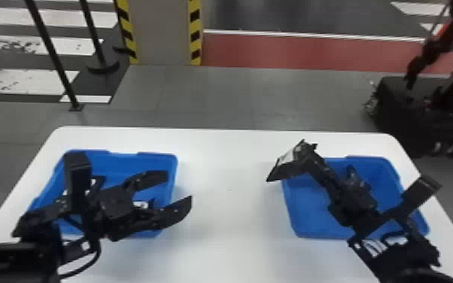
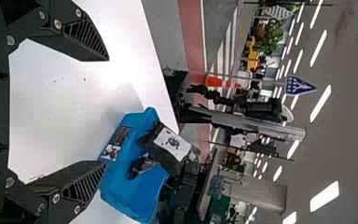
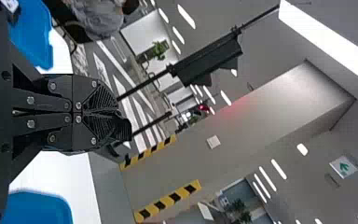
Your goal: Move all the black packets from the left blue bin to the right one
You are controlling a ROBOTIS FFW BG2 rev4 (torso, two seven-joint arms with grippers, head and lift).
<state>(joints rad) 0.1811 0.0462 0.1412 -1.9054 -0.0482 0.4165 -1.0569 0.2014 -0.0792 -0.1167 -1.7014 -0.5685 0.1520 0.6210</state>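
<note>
L arm [image 1: 15, 259] is nearest, at the near left, & the black pkt [image 1: 284, 171] is off to the right, flat & dark w/ a white sticker & a dark pic on it, tipped over the far left edge of the blue R bin [image 1: 299, 210]. R gripper [image 1: 308, 150] is squeezed tight on that pkt, & L gripper [image 1: 179, 187] is wide open & empty, over the right side of the blue L bin [image 1: 156, 160]. Count: 2 grippers, 2 bins on 1 white table [image 1: 229, 233], 1 pkt held up; can't tell how many are in L bin, where a white patch [image 3: 10, 4] shows.
</note>
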